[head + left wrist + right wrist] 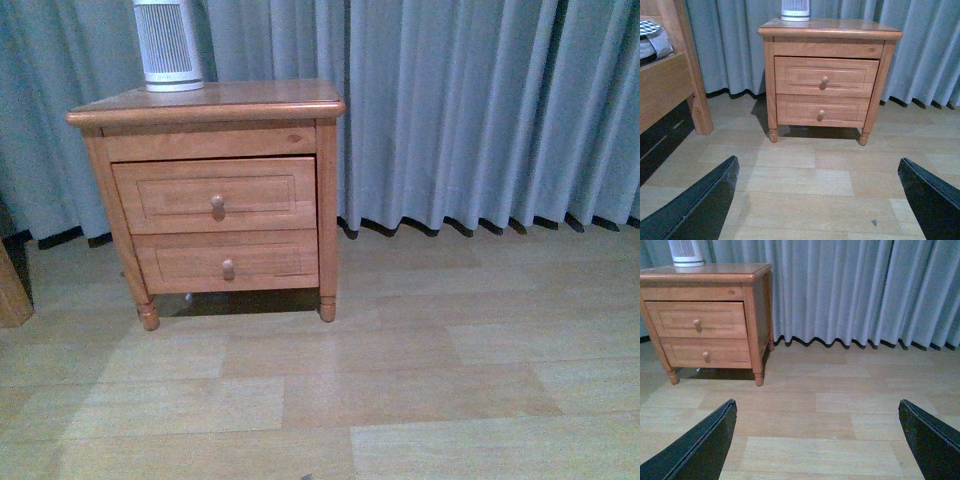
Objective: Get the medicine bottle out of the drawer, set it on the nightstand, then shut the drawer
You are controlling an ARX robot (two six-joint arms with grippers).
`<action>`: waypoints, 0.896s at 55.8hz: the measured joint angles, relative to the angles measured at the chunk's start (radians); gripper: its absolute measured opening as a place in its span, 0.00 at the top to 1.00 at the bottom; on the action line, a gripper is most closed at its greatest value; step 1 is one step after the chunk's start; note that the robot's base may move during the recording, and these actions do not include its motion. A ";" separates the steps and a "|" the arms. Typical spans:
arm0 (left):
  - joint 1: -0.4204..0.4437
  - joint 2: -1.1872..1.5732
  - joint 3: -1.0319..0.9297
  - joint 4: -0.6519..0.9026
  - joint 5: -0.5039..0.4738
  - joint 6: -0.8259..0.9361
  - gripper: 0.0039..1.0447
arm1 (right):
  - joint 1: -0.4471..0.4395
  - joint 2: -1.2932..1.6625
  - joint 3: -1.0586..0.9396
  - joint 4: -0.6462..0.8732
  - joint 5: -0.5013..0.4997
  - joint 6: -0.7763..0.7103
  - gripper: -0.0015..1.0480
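Observation:
The honey-brown nightstand [210, 105] stands against the curtain at the left of the front view. Its upper drawer [215, 195] has a round pale knob [217, 202] and looks shut or nearly shut. The nightstand also shows in the left wrist view [830, 30] and the right wrist view [705, 272]. The medicine bottle is hidden. My left gripper [817, 192] is open and empty, well back from the nightstand over the floor. My right gripper [817, 432] is open and empty, farther to the right. Neither arm shows in the front view.
A tall white ribbed cylinder [167, 45] stands on the back left of the nightstand top. The lower drawer [228, 262] is shut. A wooden bed frame [670, 85] stands left of the nightstand. Blue-grey curtains [470, 110] hang behind. The floor [400, 380] is pale wood.

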 joint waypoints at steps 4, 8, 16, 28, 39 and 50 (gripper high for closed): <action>0.000 0.000 0.000 0.000 0.000 0.000 0.06 | 0.000 0.000 0.000 0.000 0.000 0.000 0.07; 0.000 0.000 0.000 0.000 0.000 0.000 0.06 | 0.000 0.000 0.000 0.000 0.000 0.000 0.07; 0.000 0.000 0.000 0.000 0.000 0.000 0.06 | 0.000 0.000 0.000 0.000 0.000 0.000 0.07; 0.000 0.000 0.000 0.000 0.000 0.000 0.06 | 0.000 0.000 0.000 0.000 0.000 0.000 0.07; 0.000 0.000 0.000 0.000 0.000 0.000 0.06 | 0.000 0.000 0.000 0.000 0.000 0.000 0.07; 0.000 0.000 0.000 0.000 0.000 0.000 0.06 | 0.000 0.000 0.000 0.000 0.000 0.000 0.07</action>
